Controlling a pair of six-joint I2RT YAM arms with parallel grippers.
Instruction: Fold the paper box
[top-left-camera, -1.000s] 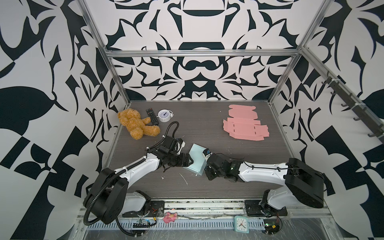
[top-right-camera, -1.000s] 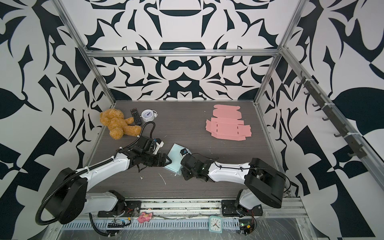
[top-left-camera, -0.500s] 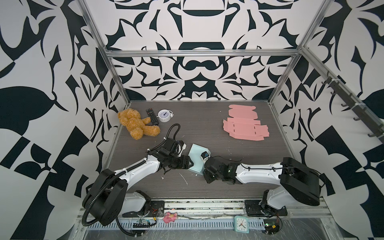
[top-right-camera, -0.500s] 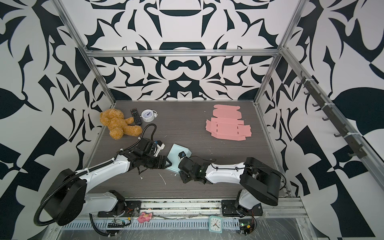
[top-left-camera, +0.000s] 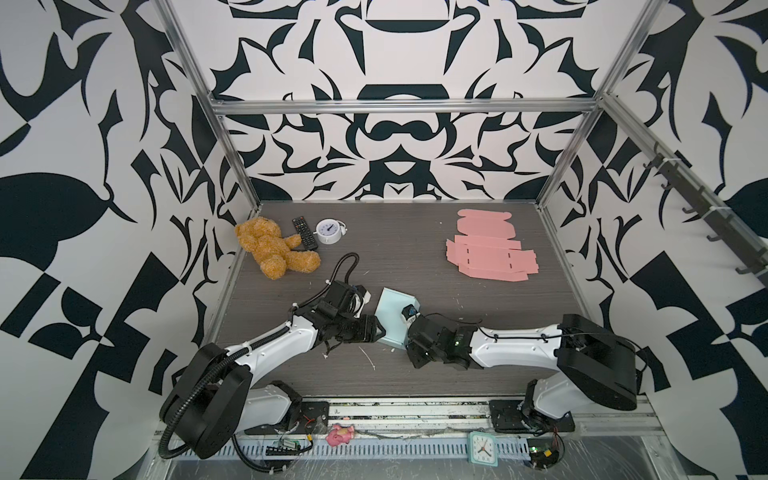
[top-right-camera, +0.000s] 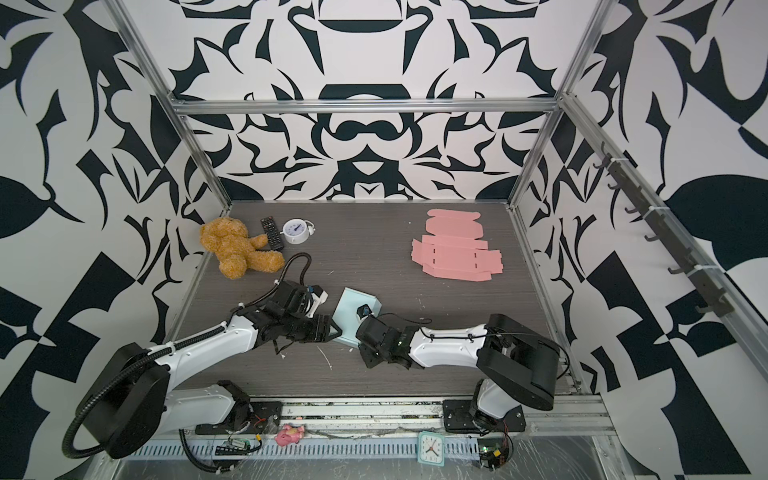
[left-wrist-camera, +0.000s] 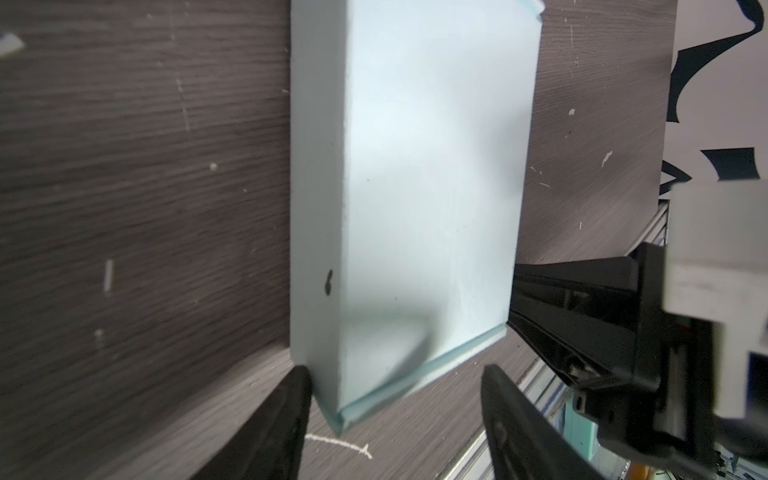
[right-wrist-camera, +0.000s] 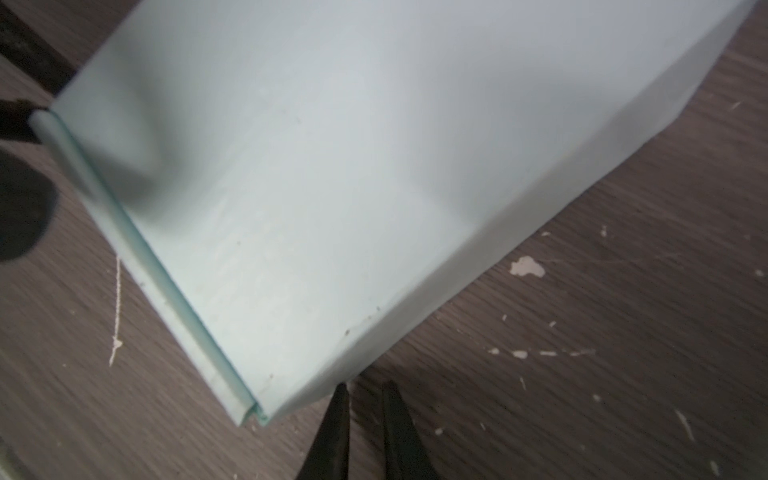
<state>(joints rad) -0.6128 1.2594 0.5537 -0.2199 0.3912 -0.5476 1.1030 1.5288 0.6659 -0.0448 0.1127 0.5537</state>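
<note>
Pale blue folded paper box (top-left-camera: 392, 311) lies on the dark wood-grain desk (top-left-camera: 415, 257), near the front edge and about mid-width, with the two arms meeting at it in both top views. In the wrist views the box reads as closed, flat top panel up, a double-layered edge along one side (right-wrist-camera: 166, 316). Contents cannot be seen.

Left gripper (left-wrist-camera: 397, 374) is at the box's front-left corner with its fingers spread. That corner sits between them. One black finger (left-wrist-camera: 286, 407) touches the box's side wall at the corner; the other stands clear of the paper. No clamp on the box.

Right gripper (right-wrist-camera: 365, 388) is at the box's front-right corner, low over the desk. Its fingertips are only a narrow slit apart with bare desk showing between them. One tip is just beside the box's lower edge; contact cannot be told.

At the far-left corner are a brown plush teddy bear (top-left-camera: 272, 247), a black remote control (top-left-camera: 304, 233) touching it, and a white round alarm clock (top-left-camera: 328, 231). A flat pink cardboard box blank lies unfolded toward the far-right corner, well apart from the arms.
</note>
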